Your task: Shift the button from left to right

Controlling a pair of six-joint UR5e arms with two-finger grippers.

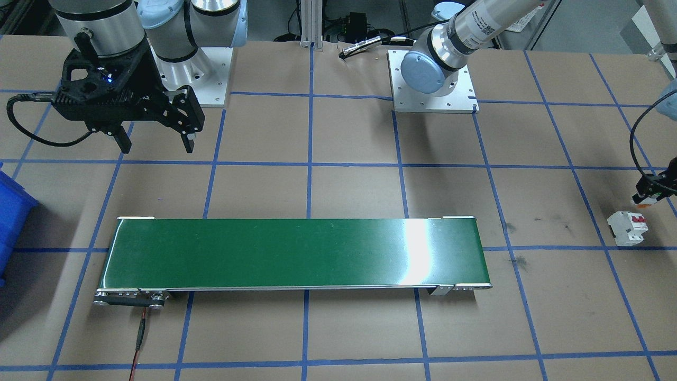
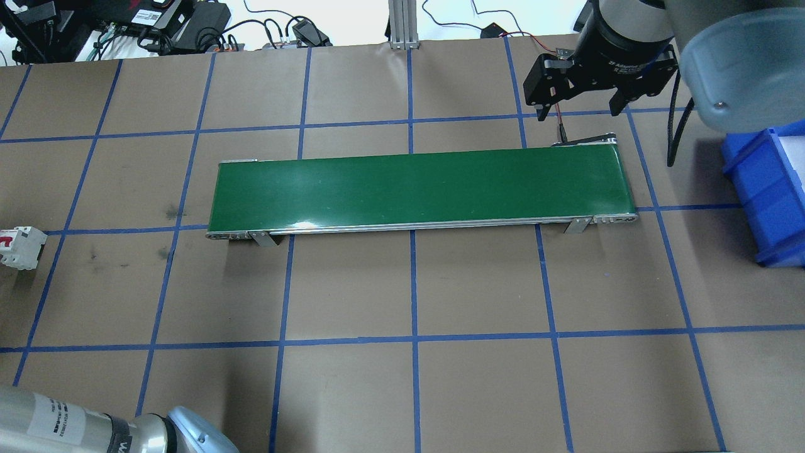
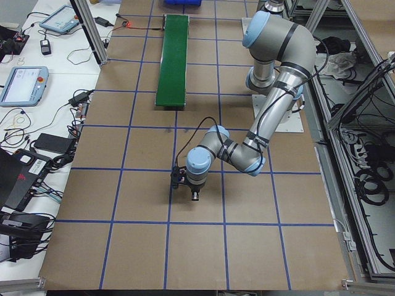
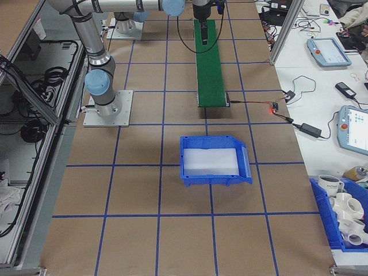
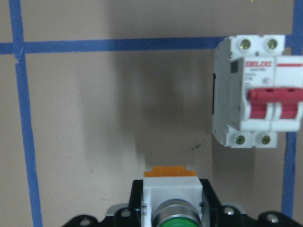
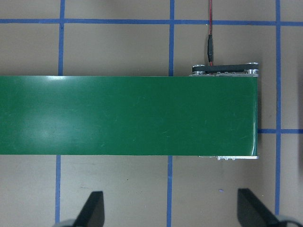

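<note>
Green-capped button (image 5: 171,201) in left gripper (image 5: 171,208), cap twd cam

Both arms are shiny silver tubes with light blue round caps, black grippers, thin black cables and square white bases.
</note>
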